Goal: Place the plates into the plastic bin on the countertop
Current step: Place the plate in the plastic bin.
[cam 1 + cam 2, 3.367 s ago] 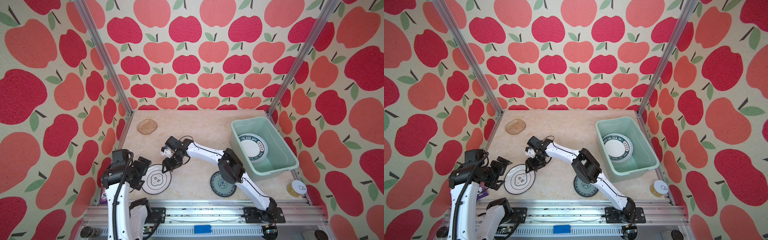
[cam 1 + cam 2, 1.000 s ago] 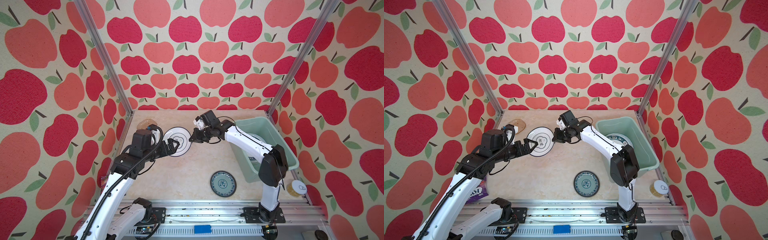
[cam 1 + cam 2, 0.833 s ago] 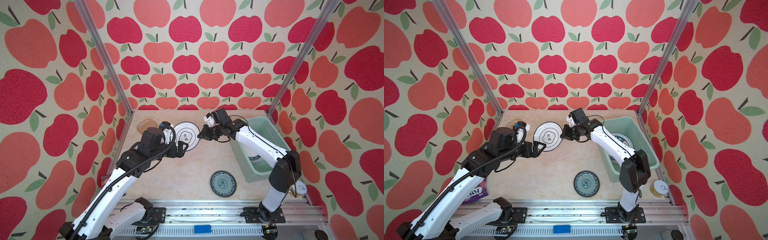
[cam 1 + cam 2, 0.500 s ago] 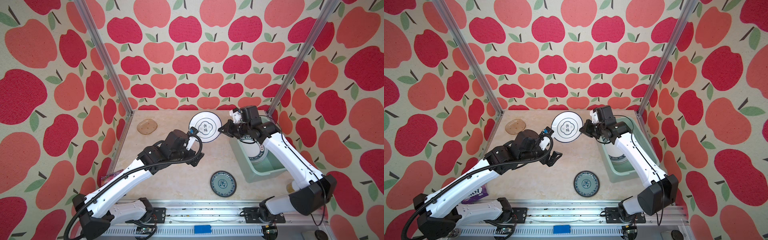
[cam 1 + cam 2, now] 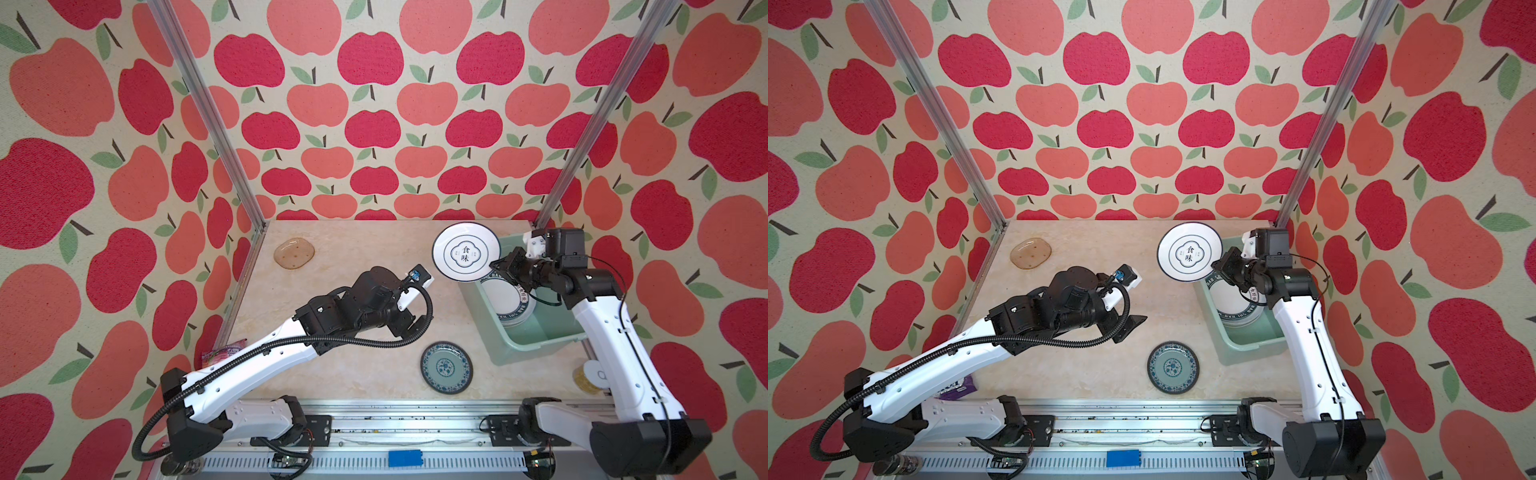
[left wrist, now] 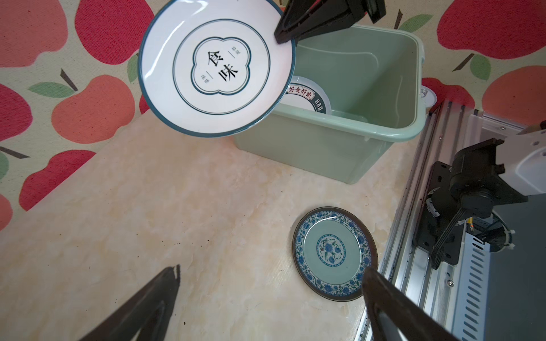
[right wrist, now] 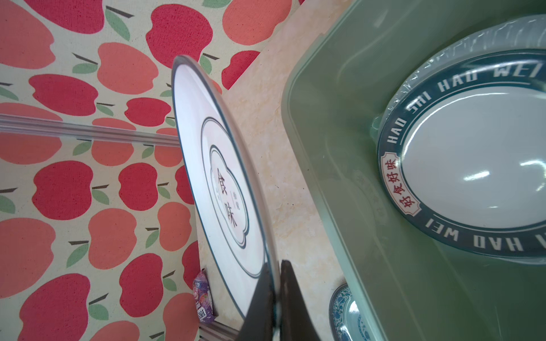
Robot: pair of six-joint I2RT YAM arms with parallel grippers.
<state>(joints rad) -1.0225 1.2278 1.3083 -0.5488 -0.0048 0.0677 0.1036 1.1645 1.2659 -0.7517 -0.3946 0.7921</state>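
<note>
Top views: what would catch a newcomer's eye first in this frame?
The white emblem plate draws the eye first, held in the air by its edge in the shut right tool at a far corner of the plastic bin. Next come the apple-print walls and the left tool, open and empty above the countertop. The teal plate lies flat near the front rail.

- We see a beige, marble-patterned worktop (image 5: 353, 257).
- An amber plate (image 5: 293, 253) lies near its far left corner.
- A teal patterned plate (image 5: 446, 367) lies near the front edge.
- The mint bin (image 5: 536, 352) stands at the right, near the teal plate.
</note>
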